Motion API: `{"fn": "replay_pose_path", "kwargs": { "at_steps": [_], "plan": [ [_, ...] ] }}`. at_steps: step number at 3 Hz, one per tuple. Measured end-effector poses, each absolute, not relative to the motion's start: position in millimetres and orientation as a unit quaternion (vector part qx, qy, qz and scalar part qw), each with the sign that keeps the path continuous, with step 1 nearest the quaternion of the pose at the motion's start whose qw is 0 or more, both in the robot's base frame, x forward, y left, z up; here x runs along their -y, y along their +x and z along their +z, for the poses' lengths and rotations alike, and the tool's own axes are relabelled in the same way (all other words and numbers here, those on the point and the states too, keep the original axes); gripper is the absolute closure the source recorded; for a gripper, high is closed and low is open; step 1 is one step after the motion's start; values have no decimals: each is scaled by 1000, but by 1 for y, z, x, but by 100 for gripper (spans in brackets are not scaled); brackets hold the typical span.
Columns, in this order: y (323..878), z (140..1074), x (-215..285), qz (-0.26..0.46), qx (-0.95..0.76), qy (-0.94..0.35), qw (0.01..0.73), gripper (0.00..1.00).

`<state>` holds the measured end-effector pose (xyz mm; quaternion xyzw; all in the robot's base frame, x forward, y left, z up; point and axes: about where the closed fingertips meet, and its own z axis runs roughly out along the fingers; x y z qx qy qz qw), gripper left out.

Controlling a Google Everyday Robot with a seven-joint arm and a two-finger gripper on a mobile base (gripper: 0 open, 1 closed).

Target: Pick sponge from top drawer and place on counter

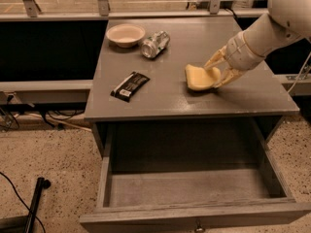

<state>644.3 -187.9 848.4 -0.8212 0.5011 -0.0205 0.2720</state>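
the end effector (pixel 213 75) is reaching in from the right over the counter (pixel 170 103), its two yellowish fingers (pixel 217 58) opening at the right end of the sponge (pixel 199 77), one finger lying behind that end and one in front. the sponge is sitting on the right half of the counter, its left part resting on the surface and its right end curling slightly upward.

the sponge is appearing light, soft and easily squashed. a pinch across a short edge is likely bending it rather than lifting it flat, and a hold nearer the middle would be keeping it level. it is not looking slippery or fragile, so a drop onto the counter should be doing no harm.

the top drawer (pixel 189 191) is standing pulled fully out below the counter, its knob (pixel 198 224) at the lower edge of the view, and its floor is showing nothing inside. the pale bowl (pixel 125 34) at the far left is showing no contents, a crushed can (pixel 154 43) is lying on its side beside it, and a dark wrapped bar (pixel 130 86) is lying well apart from the sponge.
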Motion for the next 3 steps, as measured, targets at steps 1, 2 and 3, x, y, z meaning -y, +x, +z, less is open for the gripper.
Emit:
{"fn": "replay_pose_path", "kwargs": {
  "at_steps": [1,2,3],
  "plan": [
    [644,850,187,-18,-500,-822,273,12],
    [639,871,178,9,-481,-822,305,0],
    [631,897,166,62,-450,-819,351,0]
  ]
}}
